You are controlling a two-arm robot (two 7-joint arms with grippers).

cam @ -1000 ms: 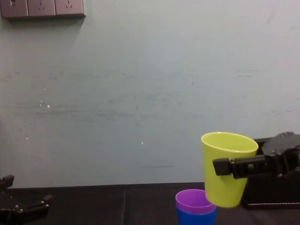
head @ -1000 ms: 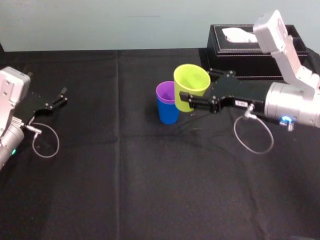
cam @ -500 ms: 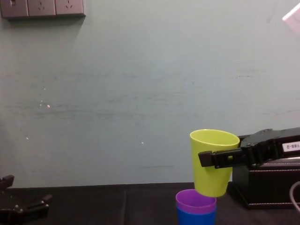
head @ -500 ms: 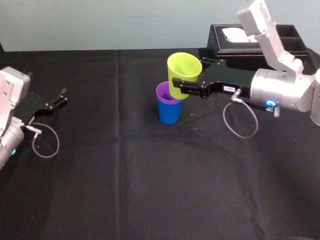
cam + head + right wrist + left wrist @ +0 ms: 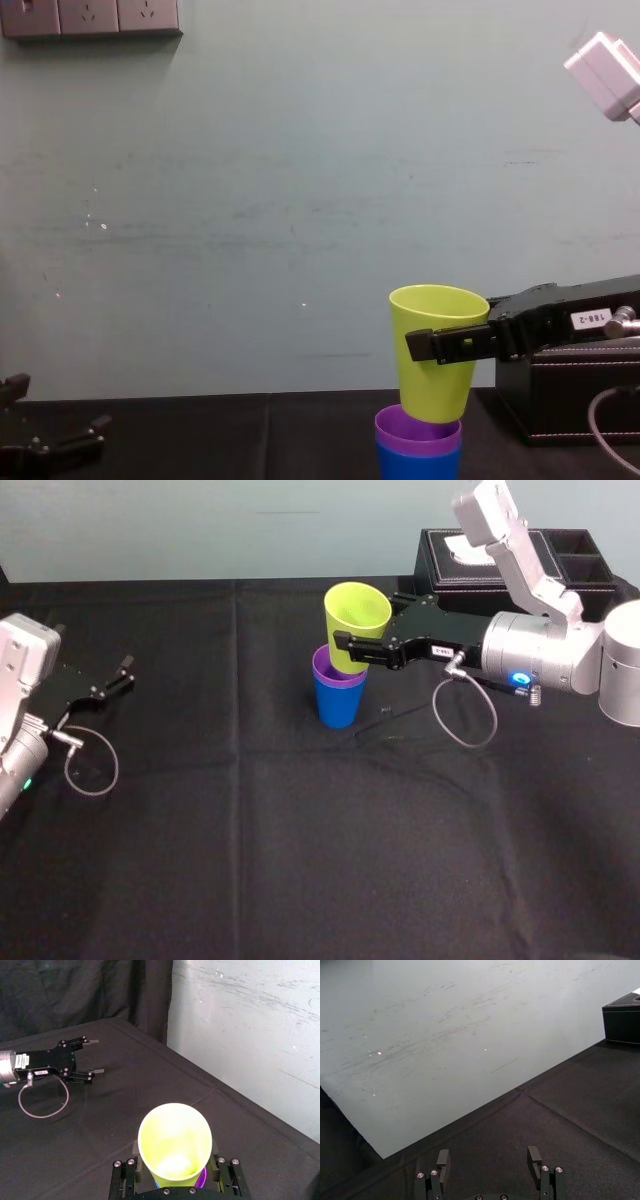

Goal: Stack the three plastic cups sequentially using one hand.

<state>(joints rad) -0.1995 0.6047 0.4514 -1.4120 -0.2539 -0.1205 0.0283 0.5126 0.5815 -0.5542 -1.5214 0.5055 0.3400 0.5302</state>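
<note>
1. Label (image 5: 588, 318) on right hand (image 5: 432, 345): white, reads roughly "188-2".
2. Right hand clamps yellow-green cup (image 5: 355, 615) mid-wall, base just inside purple cup (image 5: 325, 668), nested in blue cup (image 5: 338, 702) on desk (image 5: 300, 830).
3. Left hand (image 5: 115, 675) parked far left, fingers apart.

Soft, even indoor light; shadows faint and diffuse.

We see a scuffed, pale grey-green wall (image 5: 300, 200) with pinkish-grey sockets (image 5: 90, 17) high up, behind a black-clothed table (image 5: 300, 860).
</note>
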